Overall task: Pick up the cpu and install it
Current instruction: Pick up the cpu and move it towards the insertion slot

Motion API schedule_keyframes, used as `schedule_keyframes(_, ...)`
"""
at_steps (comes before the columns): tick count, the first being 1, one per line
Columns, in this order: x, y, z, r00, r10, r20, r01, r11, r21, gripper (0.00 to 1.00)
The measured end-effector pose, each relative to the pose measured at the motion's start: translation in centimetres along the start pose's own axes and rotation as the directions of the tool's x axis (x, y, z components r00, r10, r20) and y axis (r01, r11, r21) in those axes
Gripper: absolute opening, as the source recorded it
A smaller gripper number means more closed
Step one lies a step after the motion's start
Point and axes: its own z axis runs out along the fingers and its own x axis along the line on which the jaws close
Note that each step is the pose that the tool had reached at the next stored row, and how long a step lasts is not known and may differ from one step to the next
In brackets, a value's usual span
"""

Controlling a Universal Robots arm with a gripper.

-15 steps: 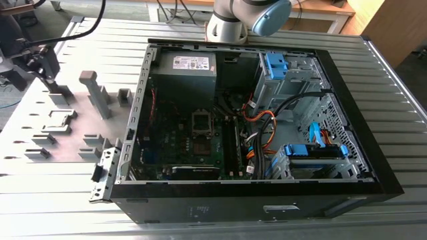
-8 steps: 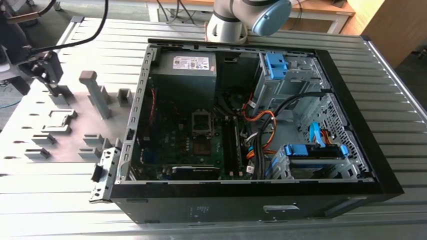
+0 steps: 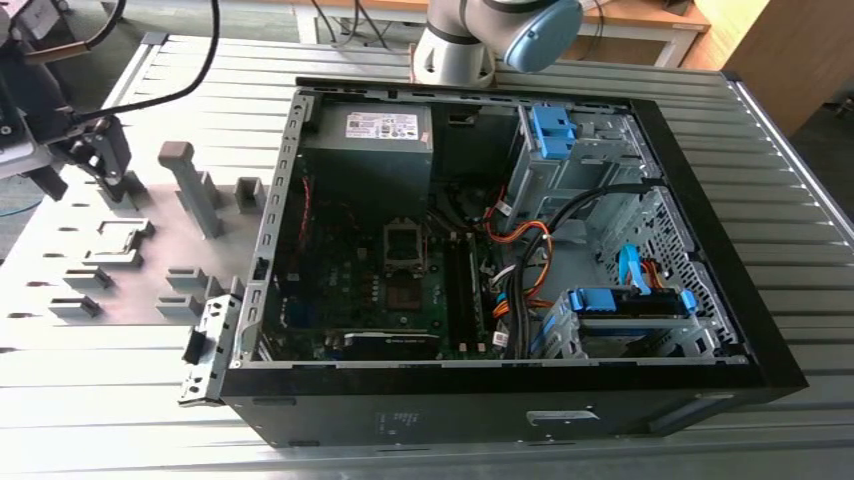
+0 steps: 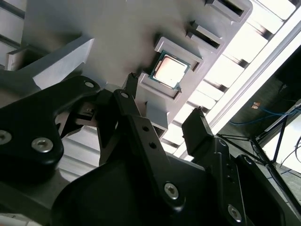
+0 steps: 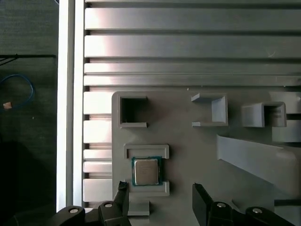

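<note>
We are looking at a slatted metal table (image 3: 787,180) that is carrying an open computer case (image 3: 400,415), lying on its side toward the exterior view's right. Its motherboard (image 3: 354,290) is facing up, with a dark rectangular socket frame (image 3: 404,243) near the middle of the board. The arm's base (image 3: 461,45) is standing just behind the case. Toward the exterior view's left, beside the case, a flat grey plate (image 5: 188,155) is lying on the table and bearing several grey holder blocks (image 5: 133,112). The end effector (image 5: 159,188) is hovering over this plate with its two dark fingers (image 5: 123,188) spread wide, gripping nothing; we are reading it as open. In both wrist views the fingertips are standing apart on either side of one square holder (image 5: 146,151), without touching what lies in it. The cpu (image 5: 146,172) is sitting flat in that holder, silvery top facing up, well apart from the case and its socket frame. In the second wrist view the cpu (image 4: 169,70) is showing just beyond the open fingertips.
</note>
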Motion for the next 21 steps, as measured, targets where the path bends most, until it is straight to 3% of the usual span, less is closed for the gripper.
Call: schedule_keyframes(21, 0.57, -0.17, 3.81, 0.9995, -0.032, -0.0034, 0.032, 0.9995, -0.0004, 0.65)
